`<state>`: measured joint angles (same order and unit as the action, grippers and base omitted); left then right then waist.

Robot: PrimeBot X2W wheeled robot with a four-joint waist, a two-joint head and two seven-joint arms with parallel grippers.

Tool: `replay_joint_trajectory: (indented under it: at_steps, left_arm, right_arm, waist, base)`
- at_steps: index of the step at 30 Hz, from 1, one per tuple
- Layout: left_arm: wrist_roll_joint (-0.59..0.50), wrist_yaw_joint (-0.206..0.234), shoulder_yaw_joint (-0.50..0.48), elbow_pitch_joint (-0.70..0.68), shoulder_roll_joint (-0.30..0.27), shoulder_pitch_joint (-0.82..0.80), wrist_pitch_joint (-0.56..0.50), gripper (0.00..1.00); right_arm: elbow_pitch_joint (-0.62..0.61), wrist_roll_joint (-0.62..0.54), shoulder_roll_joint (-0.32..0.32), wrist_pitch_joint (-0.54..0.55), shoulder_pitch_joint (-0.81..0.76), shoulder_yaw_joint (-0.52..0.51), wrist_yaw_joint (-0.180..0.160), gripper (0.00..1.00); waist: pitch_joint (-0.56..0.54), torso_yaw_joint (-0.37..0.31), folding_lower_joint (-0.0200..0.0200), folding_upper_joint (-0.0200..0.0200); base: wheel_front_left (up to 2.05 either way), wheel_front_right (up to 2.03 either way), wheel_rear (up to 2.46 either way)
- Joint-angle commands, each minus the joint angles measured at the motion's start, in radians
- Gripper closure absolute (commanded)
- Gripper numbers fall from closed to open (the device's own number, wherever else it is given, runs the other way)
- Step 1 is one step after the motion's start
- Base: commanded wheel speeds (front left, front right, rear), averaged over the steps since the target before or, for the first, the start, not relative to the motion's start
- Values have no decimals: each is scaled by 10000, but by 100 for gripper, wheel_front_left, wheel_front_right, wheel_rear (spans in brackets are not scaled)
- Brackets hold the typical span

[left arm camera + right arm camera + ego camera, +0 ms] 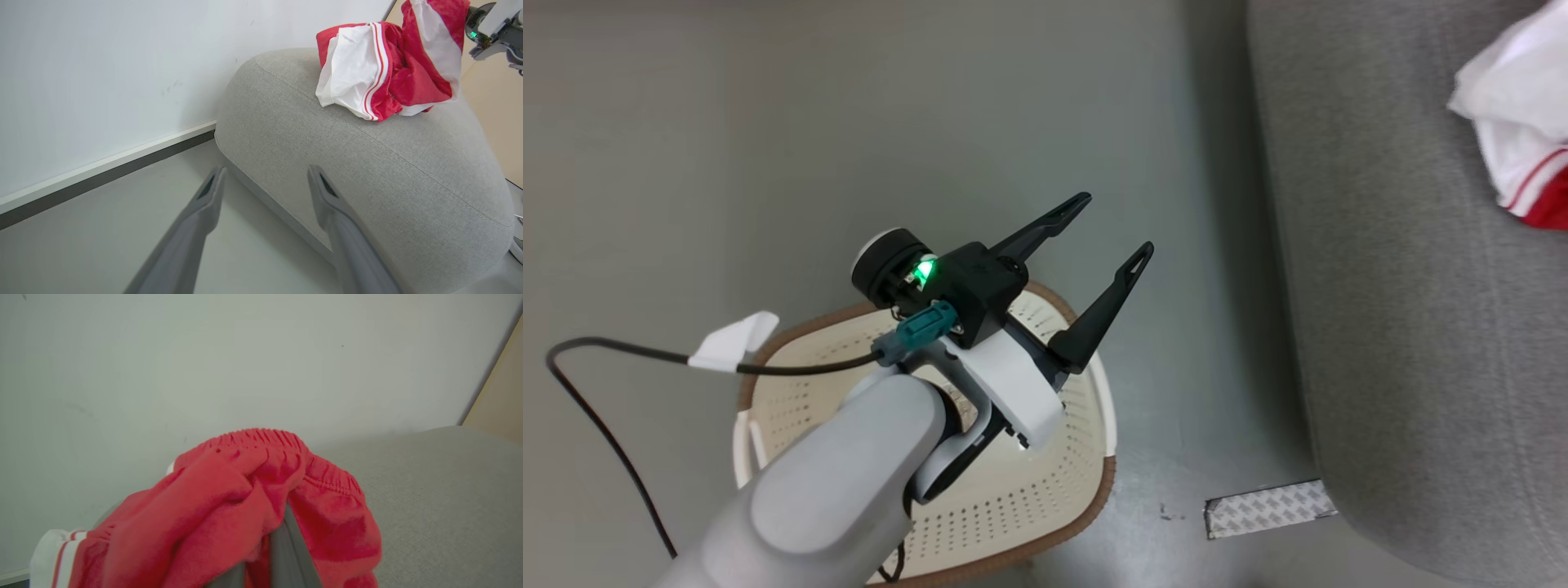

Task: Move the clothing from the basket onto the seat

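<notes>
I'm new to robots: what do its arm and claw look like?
The left gripper has two long black slot-tipped fingers on a black block with a green light. Its forearm is pale grey; a teal plug feeds a black cable bearing a white tag.

Bright, even light — soft shadows, clothing blurred close-up.

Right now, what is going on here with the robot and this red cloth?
The right end effector is shut on the red-and-white clothing, whose lower part appears to rest on the grey seat. The left end effector hangs open above the basket, holding nothing. What shows of the basket is empty.
</notes>
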<state>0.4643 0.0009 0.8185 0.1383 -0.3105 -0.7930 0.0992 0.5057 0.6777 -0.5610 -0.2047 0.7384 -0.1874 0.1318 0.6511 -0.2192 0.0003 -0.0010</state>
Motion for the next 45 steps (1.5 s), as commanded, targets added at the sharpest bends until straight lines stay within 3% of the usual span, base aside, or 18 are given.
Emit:
replay_joint_trajectory:
  at_steps: [1, 9, 12, 17, 19, 20, 33, 40, 45]
  left_arm:
    - [45, 10, -14, 14, -6, -120, 131, 0]
    - [139, 28, -11, 261, 161, -180, 369, 0]
    - [204, 16, 2, 381, 220, -136, 492, 0]
    - [284, 37, -3, 627, 283, -23, 649, 0]
    - [301, 40, 2, 706, 294, -1, 730, 0]
    - [323, 39, 3, 732, 300, 11, 742, 0]
    - [867, 136, -156, 1451, 306, 1027, 1286, 0]
    - [1231, 382, -544, 1512, 102, 1931, 1494, 0]
    - [1553, 640, -947, 1305, -105, 2413, 1569, 0]
  right_arm:
    - [462, -4, -299, 305, 295, 104, -23, 100]
    - [2171, -92, -1262, 2393, 1116, 1187, -23, 100]
    - [2564, 164, -1498, 3360, 1245, 1555, -23, 73]
    - [2672, 540, -1693, 4298, 1296, 2078, -23, 66]
    - [2699, 627, -1766, 4408, 1279, 2211, -23, 50]
    - [2714, 653, -1803, 4462, 1262, 2267, -23, 0]
    - [2130, 780, -2024, 4818, 28, 3345, -23, 0]
    - [843, 664, -2330, 4753, -905, 3542, -23, 0]
    - [-118, 713, -2076, 4553, -1302, 3392, -23, 0]
  waist:
    - [294, 383, -3, 0]
    - [369, 784, -3, 0]
    - [280, 871, -3, 0]
    - [4, 907, -3, 0]
    - [-130, 898, -3, 0]
    - [-201, 889, -3, 0]
    - [-2643, 535, -3, 0]
    - [-4189, 563, -3, 0]
    - [-4847, 712, -3, 0]
  base:
    - [0, 0, 0]
    - [0, 0, 0]
    - [0, 0, 0]
    - [0, 0, 0]
    - [0, 0, 0]
    - [0, 0, 0]
    - [0, 0, 0]
    - [0, 0, 0]
    - [0, 0, 0]
